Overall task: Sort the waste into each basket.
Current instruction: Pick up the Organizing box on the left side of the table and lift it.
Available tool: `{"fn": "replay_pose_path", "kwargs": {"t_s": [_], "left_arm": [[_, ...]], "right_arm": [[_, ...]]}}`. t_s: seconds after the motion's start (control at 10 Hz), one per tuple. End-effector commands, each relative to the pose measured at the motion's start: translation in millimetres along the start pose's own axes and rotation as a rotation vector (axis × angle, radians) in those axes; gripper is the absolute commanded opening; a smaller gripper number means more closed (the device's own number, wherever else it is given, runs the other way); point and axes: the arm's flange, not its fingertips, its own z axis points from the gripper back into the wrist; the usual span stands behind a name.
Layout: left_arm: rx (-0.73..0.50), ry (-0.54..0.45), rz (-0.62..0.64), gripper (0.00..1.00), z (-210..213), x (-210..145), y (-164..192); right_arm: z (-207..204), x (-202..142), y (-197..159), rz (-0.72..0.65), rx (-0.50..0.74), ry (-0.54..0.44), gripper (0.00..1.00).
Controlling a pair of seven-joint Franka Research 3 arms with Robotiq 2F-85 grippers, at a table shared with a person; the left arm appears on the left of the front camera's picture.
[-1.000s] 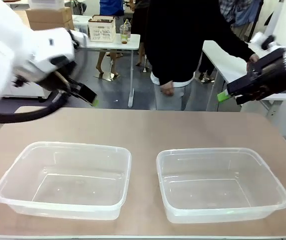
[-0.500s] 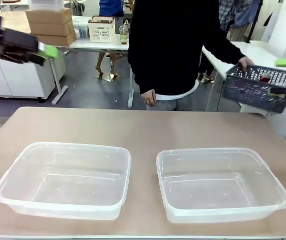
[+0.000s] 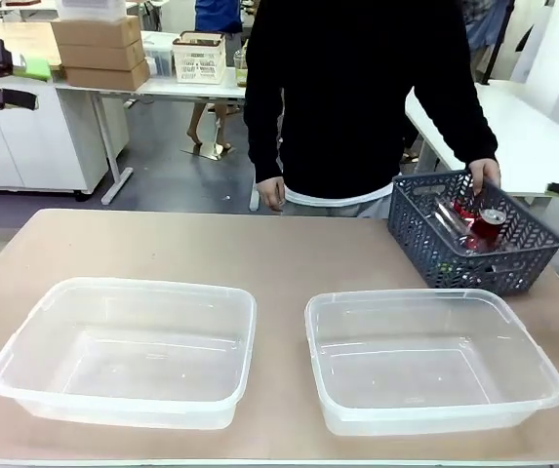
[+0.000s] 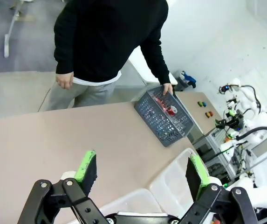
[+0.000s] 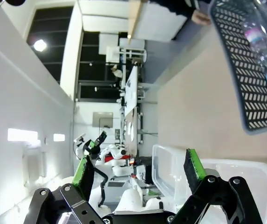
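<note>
Sorting not yet begun.
Both gape wide, left gripper (image 4: 140,168) and right gripper (image 5: 140,170); next, take a can (image 3: 482,222) from the lattice basket (image 3: 455,263), frame right.

Left tub (image 3: 123,284), right tub (image 3: 406,292) stand empty; red cans (image 3: 476,220), bottle (image 3: 441,216) in grey basket (image 3: 474,275).

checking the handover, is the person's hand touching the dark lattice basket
Touching. The front view shows the person's hand gripping the far rim of the dark lattice basket.
</note>
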Motion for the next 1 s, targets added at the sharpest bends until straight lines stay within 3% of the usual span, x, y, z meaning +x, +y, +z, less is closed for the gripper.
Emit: {"fn": "replay_pose_path", "kwargs": {"t_s": [0.0,0.2,0.3,0.4,0.5,0.6,0.7,0.8,0.9], "left_arm": [[-0.005,0.021,-0.022,1.00,-6.7,1.6,-3.8],[-0.002,0.017,-0.014,1.00,-5.2,-0.7,-5.6],[-0.055,0.173,-0.010,1.00,-15.7,4.1,-17.3],[0.030,0.312,-0.011,1.00,-11.1,3.5,-23.9],[0.095,0.464,0.021,1.00,15.3,-5.3,-30.1],[0.247,0.613,0.038,1.00,53.3,-19.9,-30.9],[0.341,0.722,0.072,1.00,87.5,-41.8,-31.6],[0.403,0.763,0.094,1.00,105.8,-75.3,-40.5],[0.398,0.754,0.049,1.00,105.9,-94.3,-51.0]], "right_arm": [[2.4,-0.6,8.0,0.031,0.031,-0.003,1.00],[1.7,-2.5,4.3,0.006,0.005,0.010,1.00],[-31.7,-8.3,21.9,0.033,-0.034,0.070,1.00],[-73.1,-25.0,42.8,0.083,-0.056,0.152,1.00],[-129.6,-60.0,66.9,0.107,-0.105,0.254,1.00],[-188.9,-102.7,81.4,0.145,-0.187,0.255,1.00],[-246.0,-151.4,84.2,0.193,-0.242,0.333,1.00],[-300.1,-206.5,75.2,0.274,-0.352,0.497,1.00],[-317.1,-231.1,69.9,0.322,-0.403,0.539,1.00]]}}
